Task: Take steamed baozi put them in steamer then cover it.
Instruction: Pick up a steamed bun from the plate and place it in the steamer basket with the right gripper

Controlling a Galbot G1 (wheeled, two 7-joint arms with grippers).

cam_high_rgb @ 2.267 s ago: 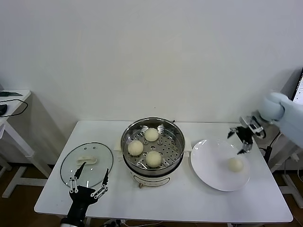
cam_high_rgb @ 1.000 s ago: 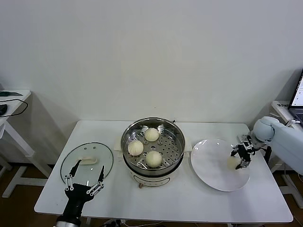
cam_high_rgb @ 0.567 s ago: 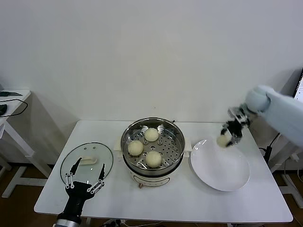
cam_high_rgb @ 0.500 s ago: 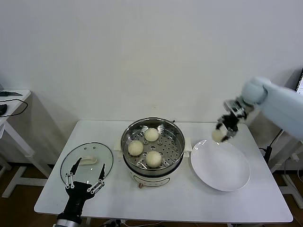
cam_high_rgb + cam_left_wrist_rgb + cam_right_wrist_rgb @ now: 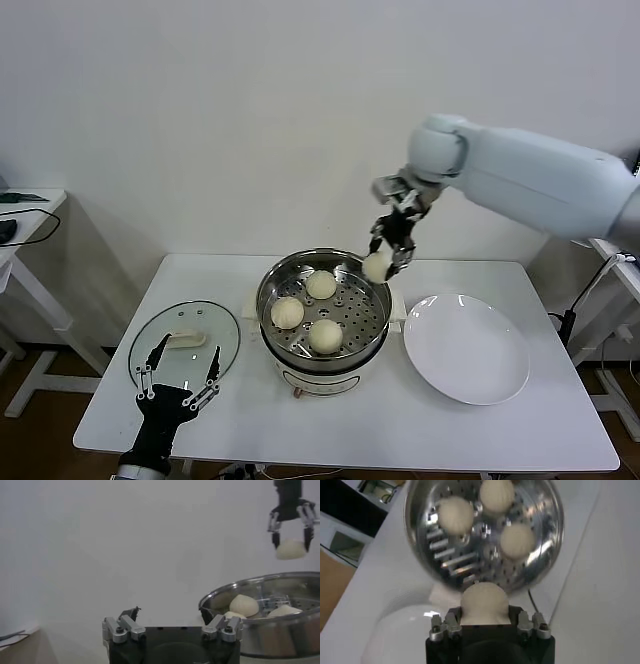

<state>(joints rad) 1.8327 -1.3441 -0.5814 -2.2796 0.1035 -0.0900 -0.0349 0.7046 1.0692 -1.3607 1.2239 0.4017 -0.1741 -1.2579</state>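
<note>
Above the steamer's (image 5: 322, 305) two o'clock rim, the right gripper (image 5: 388, 258) is clamping a baozi (image 5: 377, 267); the left gripper (image 5: 180, 383) is idling wide by the cover (image 5: 184, 344).

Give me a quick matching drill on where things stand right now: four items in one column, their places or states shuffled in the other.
Items:
1. fourth baozi
2. cover
3. white plate
4. left hand

States:
a. bare, on the table right of the steamer
b. open, at the cover's near edge
c. held above the steamer's rim by the right hand
d. flat on the table left of the steamer

Pairs: 1-c, 2-d, 3-a, 4-b
</note>
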